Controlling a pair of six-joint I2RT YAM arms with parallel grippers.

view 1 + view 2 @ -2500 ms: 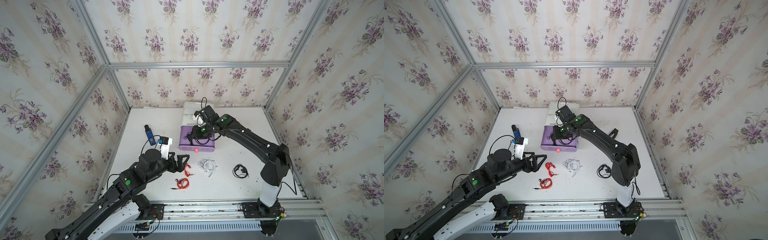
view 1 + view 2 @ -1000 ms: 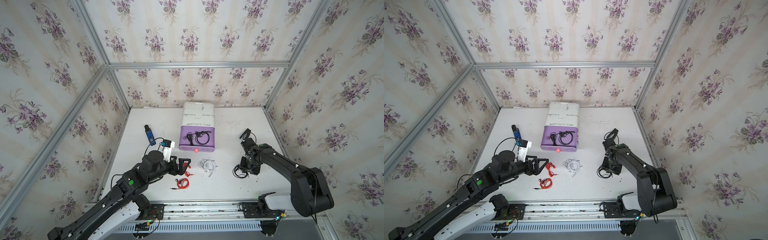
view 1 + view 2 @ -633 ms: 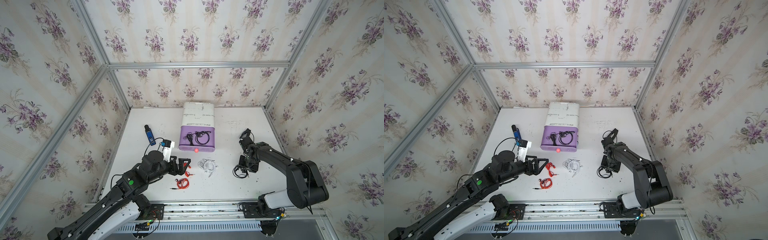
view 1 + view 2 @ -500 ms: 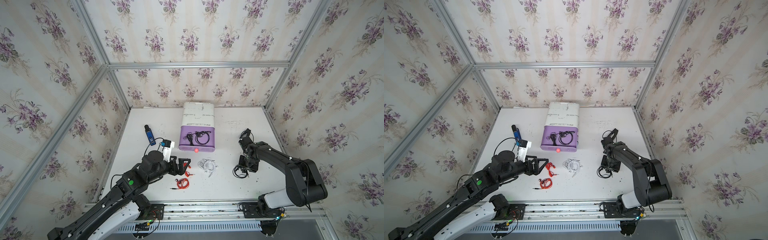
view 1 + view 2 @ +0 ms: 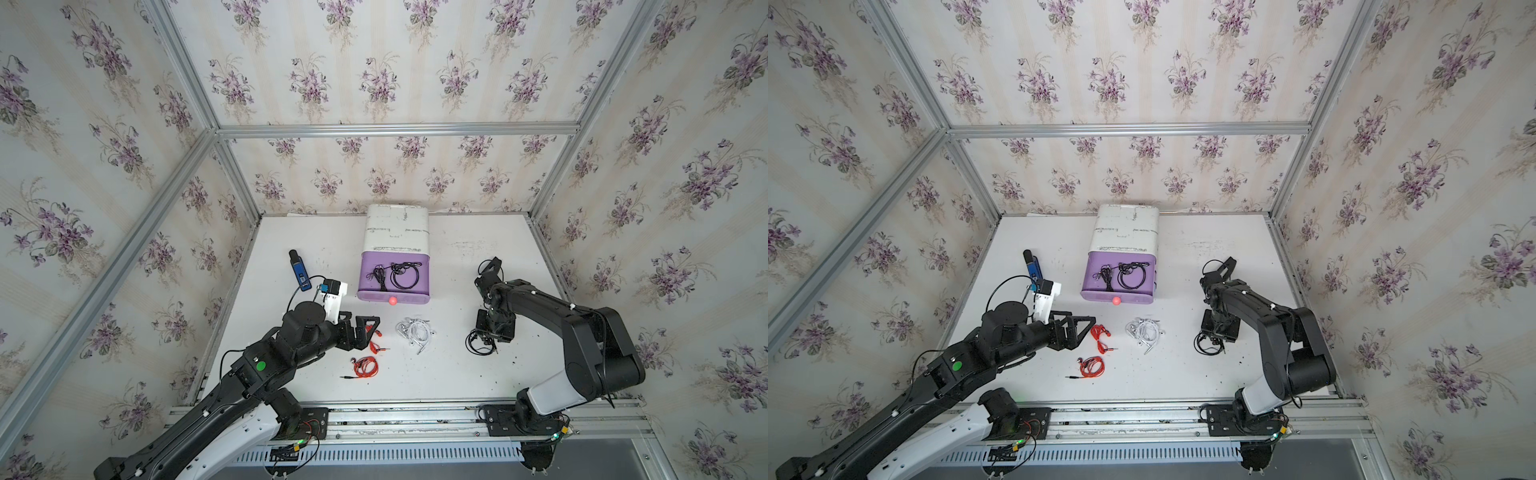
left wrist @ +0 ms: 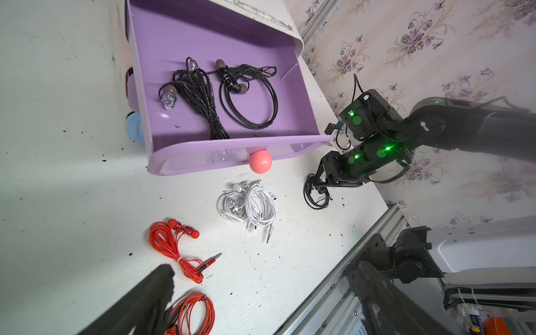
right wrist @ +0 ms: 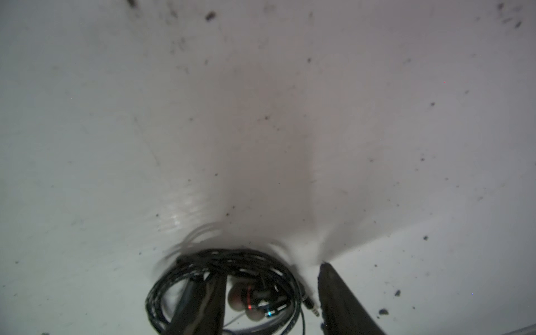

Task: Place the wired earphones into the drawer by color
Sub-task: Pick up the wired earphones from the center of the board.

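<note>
While the right gripper (image 7: 272, 301) is reaching down to the white table (image 5: 449, 257), its jaws are standing apart and clamping nothing. One finger (image 7: 203, 301) is sitting inside the loose black earphones (image 7: 240, 297), and the other is sitting just outside the coil beside the jack plug (image 7: 311, 306). That coil is lying nearly round, with no clear long axis, out in front of the drawer (image 5: 392, 296) and well off toward the right arm's side. Inside the drawer, a braided black bundle (image 6: 200, 92) is stretching from the back toward the front wall, with a round black loop (image 6: 233, 84) lying beside it. Just in front of the drawer's pink knob (image 5: 392, 300), the white earphones (image 5: 413, 332) are sprawling in a tangle. The left gripper (image 5: 370, 332) is hovering wide open and empty over a long red strand (image 5: 376, 343), which has its buds toward the drawer and its plug away. A second red coil (image 5: 365, 368) is lying farther out. A blue-and-black gadget (image 5: 300, 270) is lying beside the drawer on the left arm's side.
</note>
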